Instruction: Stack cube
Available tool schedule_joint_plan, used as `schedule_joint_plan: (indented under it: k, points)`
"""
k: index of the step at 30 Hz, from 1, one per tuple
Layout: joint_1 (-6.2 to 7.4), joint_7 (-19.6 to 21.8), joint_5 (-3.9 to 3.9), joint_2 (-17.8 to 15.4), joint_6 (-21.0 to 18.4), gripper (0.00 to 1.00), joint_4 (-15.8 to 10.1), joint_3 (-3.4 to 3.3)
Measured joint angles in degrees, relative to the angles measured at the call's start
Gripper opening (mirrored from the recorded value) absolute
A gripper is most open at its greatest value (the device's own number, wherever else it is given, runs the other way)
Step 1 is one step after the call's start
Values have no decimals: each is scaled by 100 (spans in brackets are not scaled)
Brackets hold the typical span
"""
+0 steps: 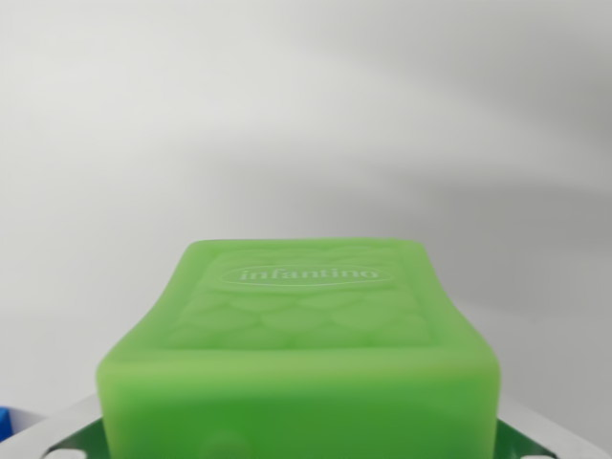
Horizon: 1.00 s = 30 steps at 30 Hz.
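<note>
Wrist view: I'm seeing the green cube [301,359] filling the lower middle, its "infantino" face showing, a pale surface [287,115] behind. A blue sliver [5,419] is peeking in at the left edge. Fingers: I cannot tell.

Looks like a bare test bench or lab-type setup, honestly not much to go on. Pretty much everything behind is a plain, matte white surface [306,115] with soft grey shadows across it, no furniture, no clutter, nothing homey. Up close there's a green soft toy block [301,354] with "infantino" embossed on top, and a bit of something blue [4,419] at the near left edge. Can't tell wall from table back there.
</note>
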Motion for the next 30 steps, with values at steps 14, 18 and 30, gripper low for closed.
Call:
schedule_joint_plan:
  k: [14,18,30]
  points:
    - [42,49,-10,-366,-249,0,-145,-2]
    - [87,88,-11,-433,-209,0,-277,-1]
    - [225,236,-17,-702,-52,0,-694,-1]
